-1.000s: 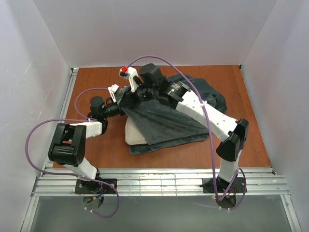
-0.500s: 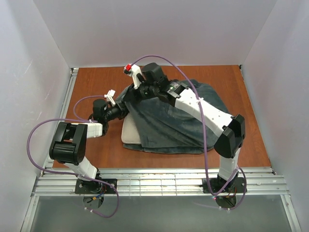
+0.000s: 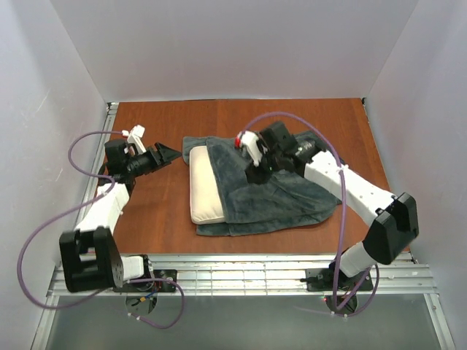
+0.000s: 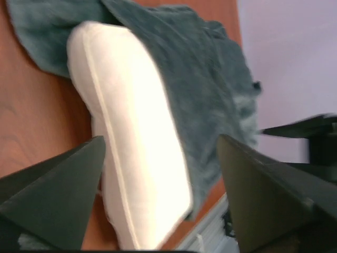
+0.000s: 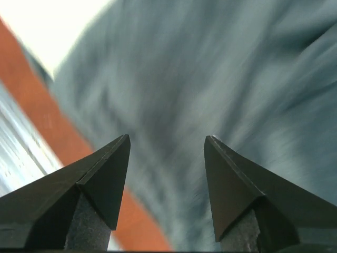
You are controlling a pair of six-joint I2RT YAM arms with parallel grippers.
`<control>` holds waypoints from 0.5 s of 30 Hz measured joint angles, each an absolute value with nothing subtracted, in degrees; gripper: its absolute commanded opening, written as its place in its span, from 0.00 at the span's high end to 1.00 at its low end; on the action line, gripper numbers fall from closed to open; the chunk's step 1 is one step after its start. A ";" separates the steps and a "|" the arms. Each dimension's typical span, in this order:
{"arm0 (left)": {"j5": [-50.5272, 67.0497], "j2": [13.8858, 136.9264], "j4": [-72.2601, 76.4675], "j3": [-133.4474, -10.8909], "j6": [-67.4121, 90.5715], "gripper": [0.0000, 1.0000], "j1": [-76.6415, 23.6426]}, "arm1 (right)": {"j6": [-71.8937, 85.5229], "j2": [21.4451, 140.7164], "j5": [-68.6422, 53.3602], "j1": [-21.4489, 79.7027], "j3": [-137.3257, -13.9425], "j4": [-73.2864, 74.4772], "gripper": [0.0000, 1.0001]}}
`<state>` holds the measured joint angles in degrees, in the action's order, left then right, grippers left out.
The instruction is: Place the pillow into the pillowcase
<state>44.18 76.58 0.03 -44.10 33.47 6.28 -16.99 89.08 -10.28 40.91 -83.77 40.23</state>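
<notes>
Top view, worktop: red-brown wood (image 3: 146, 211) that carries both task things.
Top view, pillow: cream (image 3: 206, 188), lying flat near the middle. Only its left strip is bare.
Top view, pillowcase: dark grey-teal plush (image 3: 281, 191), draped over the pillow's right part and spread out to the right of it.
Top view, left claw: (image 3: 170, 153) just left of the pillow's far corner, apart from it, pointing right.
Top view, right claw: (image 3: 255, 173) low over the pillowcase, right of the bare strip. I cannot tell whether it touches the cloth.
Left wrist view, left claw: (image 4: 160, 139) fingers spread wide, nothing between them.
Left wrist view, pillow: (image 4: 137, 158) ahead of the fingers, its long seam showing, with the pillowcase (image 4: 205, 89) folded over its far side.
Right wrist view, right claw: (image 5: 166, 138) fingers parted, holding nothing.
Right wrist view, pillowcase: blurred grey fabric (image 5: 210, 79) fills the frame beyond the fingers, with a cream patch of pillow (image 5: 47, 21) at one corner.
</notes>
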 measured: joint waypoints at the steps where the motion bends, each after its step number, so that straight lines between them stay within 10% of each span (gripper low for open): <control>1: 44.62 72.49 -3.73 -44.23 30.89 0.15 6.24 | -17.69 87.07 -10.02 41.08 -78.28 41.47 0.49; 7: 44.99 62.33 -13.69 -36.34 27.03 0.05 4.60 | -20.27 90.41 -7.51 39.66 -60.99 42.19 0.50; 15: 39.00 72.55 -12.78 -31.68 33.17 0.04 -10.39 | -23.22 103.57 -7.07 33.45 -76.44 41.41 0.50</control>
<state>39.00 72.55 -12.78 -31.68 33.17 -10.39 -23.22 103.57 -7.07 33.45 -76.44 41.41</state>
